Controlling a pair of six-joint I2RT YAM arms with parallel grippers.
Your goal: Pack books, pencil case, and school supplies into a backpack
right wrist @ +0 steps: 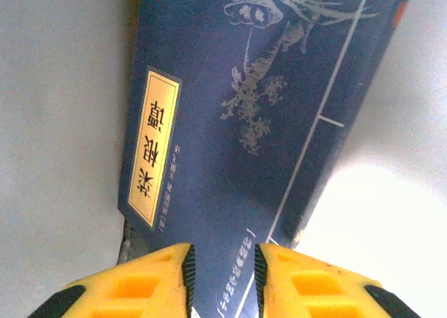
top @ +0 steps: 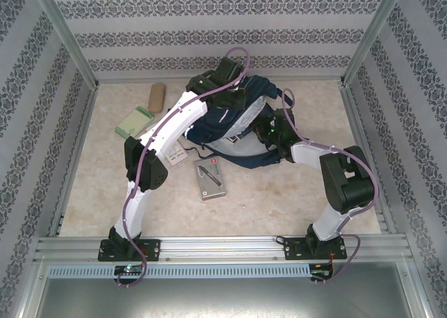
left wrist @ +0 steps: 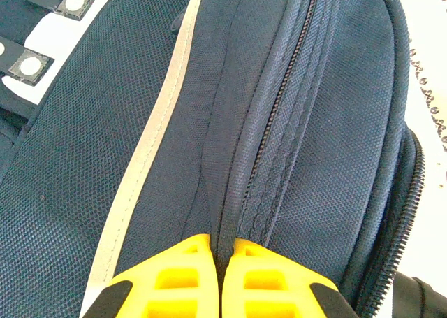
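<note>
Seen at upper centre of table [top: 279, 199]: navy backpack [top: 213, 129], overlapped by both arms. At left, jaws clenched on a fabric fold beside the zipper [left wrist: 279, 122], near the white reflective stripe [left wrist: 150, 157]. At right, jaws partly open above navy book [right wrist: 244, 157] with yellow label [right wrist: 157, 150], by backpack's right edge. Left of backpack: tan pencil case [top: 156, 98], pale green pad [top: 133, 122]. Below: grey packet with red mark [top: 209, 178].

Bright soft light, blown-out whites
</note>
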